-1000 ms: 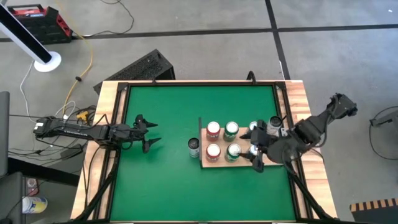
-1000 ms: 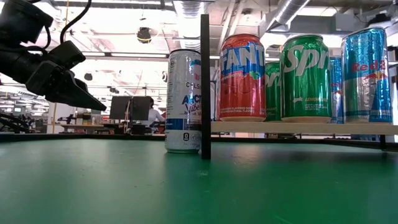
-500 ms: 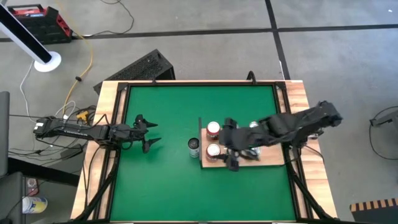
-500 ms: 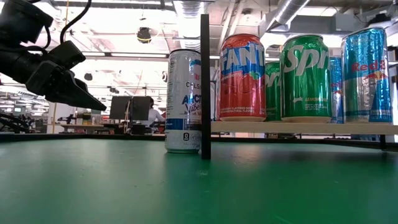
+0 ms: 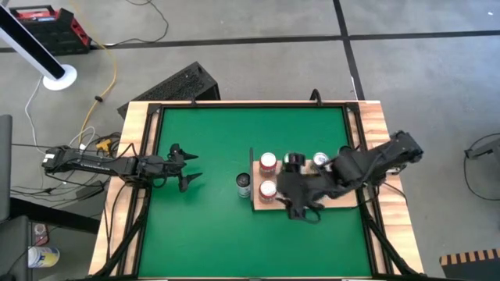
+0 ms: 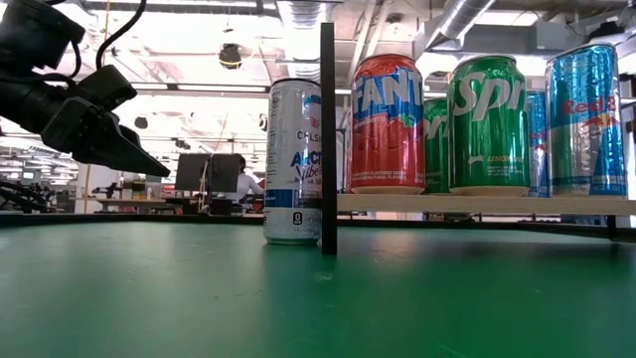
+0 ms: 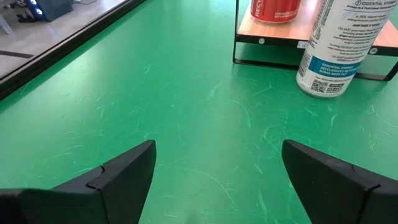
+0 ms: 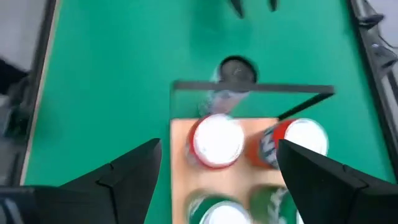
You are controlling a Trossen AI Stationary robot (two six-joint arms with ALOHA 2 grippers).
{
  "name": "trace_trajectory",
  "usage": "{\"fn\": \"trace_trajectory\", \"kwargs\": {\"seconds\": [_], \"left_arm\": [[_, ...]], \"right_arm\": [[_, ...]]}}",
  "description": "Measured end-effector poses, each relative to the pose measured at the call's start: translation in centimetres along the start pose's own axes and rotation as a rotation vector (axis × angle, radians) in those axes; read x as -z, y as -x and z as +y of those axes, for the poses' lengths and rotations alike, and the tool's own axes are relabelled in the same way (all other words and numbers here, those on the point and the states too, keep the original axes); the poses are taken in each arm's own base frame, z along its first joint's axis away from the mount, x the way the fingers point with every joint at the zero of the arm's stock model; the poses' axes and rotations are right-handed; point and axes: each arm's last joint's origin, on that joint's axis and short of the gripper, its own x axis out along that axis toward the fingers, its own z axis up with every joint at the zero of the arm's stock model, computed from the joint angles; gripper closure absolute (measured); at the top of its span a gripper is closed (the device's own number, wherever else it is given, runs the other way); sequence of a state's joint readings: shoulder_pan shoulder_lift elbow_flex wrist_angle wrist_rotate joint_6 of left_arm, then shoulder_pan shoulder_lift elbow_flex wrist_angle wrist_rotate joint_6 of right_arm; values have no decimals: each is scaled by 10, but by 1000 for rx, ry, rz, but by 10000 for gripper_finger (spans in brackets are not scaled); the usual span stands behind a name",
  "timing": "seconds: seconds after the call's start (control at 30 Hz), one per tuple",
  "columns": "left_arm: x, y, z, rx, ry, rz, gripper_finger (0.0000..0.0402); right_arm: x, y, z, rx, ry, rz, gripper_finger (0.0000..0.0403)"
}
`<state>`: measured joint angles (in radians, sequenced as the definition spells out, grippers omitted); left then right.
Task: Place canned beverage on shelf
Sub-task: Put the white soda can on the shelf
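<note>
one upright white can beside shelf; long axis vertical

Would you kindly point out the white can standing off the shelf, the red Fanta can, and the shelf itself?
white can [image 6: 292,159], low view, middle of its side.
red Fanta can [image 6: 387,124], low view, on the label.
shelf [image 6: 477,204], low view, front edge of the wooden board.

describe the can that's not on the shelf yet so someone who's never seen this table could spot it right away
Start at the green table and find the small light wooden shelf right of centre. Just outside the shelf's thin dark upright edge, on the side toward the waiting left arm, stands one silver and white can with blue lettering. It alone sits directly on the green surface; the red, green and blue cans stand on the shelf.
</note>
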<state>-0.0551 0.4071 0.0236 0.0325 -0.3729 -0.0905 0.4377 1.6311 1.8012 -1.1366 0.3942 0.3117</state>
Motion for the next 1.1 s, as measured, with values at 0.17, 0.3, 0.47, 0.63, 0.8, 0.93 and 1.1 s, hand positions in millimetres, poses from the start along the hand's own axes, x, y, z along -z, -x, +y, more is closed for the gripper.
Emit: {"fn": "trace_trajectory", "kwargs": {"seconds": [0.17, 0.3, 0.47, 0.63, 0.8, 0.93, 1.1], "left_arm": [[0, 0, 0, 0, 0, 0, 68], [0, 0, 0, 0, 0, 0, 68], [0, 0, 0, 0, 0, 0, 68], [0, 0, 0, 0, 0, 0, 68], [0, 0, 0, 0, 0, 0, 68], [0, 0, 0, 0, 0, 0, 68], [0, 0, 0, 0, 0, 0, 68]], "right_arm": [[21, 18, 13, -18, 56, -19, 62], [35, 27, 13, 59, 28, -78, 62], [54, 28, 14, 58, -2, -84, 62], [63, 29, 9, 48, -16, -104, 62], [64, 31, 1, 56, -26, -113, 62], [63, 32, -2, 62, -27, -115, 62], [63, 32, -4, 65, -10, -111, 62]]}}
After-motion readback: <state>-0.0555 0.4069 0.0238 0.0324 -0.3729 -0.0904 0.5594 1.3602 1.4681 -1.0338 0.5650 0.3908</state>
